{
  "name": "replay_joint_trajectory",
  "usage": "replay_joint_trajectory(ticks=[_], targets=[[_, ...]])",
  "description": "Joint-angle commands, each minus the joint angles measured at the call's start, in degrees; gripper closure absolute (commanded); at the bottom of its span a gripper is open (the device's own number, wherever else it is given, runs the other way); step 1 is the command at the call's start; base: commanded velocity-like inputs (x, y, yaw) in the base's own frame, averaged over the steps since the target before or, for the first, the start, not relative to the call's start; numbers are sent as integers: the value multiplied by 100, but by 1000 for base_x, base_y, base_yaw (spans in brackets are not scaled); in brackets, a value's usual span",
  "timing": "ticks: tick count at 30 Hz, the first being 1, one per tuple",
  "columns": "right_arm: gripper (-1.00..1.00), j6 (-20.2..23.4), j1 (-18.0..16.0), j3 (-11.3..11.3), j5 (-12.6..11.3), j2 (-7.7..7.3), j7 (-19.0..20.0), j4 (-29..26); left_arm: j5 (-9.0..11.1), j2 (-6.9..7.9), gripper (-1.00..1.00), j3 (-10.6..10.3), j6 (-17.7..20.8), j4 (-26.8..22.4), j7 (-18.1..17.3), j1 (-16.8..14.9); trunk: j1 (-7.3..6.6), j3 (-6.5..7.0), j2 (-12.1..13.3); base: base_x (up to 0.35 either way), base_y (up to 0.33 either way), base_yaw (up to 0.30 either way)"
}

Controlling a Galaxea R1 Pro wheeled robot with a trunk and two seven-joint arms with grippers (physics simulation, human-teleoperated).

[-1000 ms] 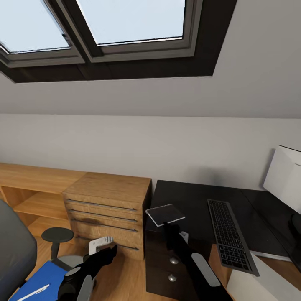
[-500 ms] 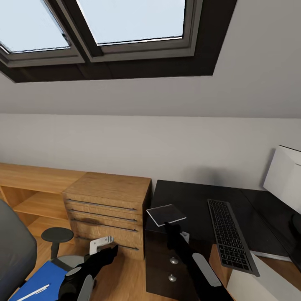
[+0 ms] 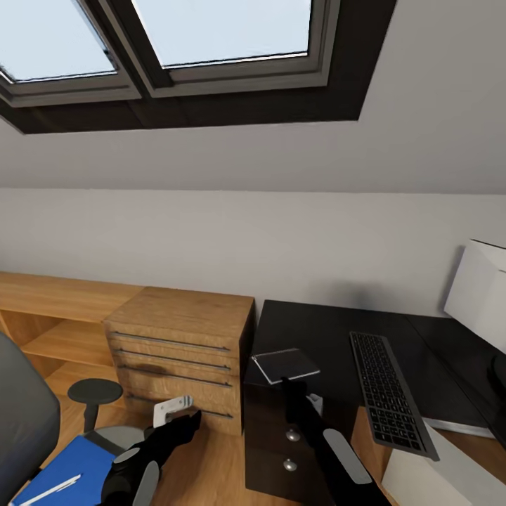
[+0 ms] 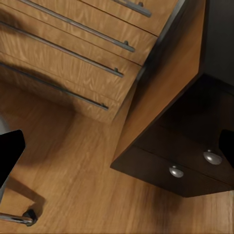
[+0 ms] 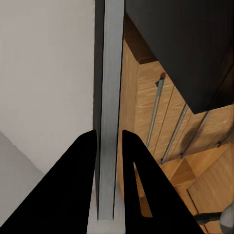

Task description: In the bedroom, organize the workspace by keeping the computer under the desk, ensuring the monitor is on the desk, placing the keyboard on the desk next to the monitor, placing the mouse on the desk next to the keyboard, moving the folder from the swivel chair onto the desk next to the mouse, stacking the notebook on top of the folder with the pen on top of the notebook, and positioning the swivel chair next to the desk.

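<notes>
The black bench (image 3: 330, 330) lies beyond the right pincer (image 5: 108, 139), whose fingers pinch the thin notebook (image 3: 285, 365) by its edge above the bench's near corner. Right of it rests the keyboard (image 3: 388, 393). The left pincer (image 3: 172, 411) hangs low; whether spread, I cannot tell. The folder (image 3: 67, 467) and pen (image 3: 49, 490) sit to its left.

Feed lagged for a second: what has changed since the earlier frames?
The right end effector, still shut on the notebook, carried it slightly right and lower over the desk. The head camera tilted a little. Keyboard, folder, pen unmoved.
</notes>
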Motion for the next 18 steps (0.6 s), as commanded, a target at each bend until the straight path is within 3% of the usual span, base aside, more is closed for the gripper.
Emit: replay_joint_trajectory(ticks=[1,6,18], targets=[[100,-90,-4,5,-53,0,25,3,61,-8,-100,3,26,-7,40,-4,23,-26,-46,0,0,0],[100,-311,-4,13,-43,0,12,6,61,-15,-100,4,26,-7,41,-2,133,-115,-247,0,0,0],[100,-353,-4,53,-40,0,5,12,61,-17,-100,2,26,-7,41,-3,396,-331,-728,0,0,0]])
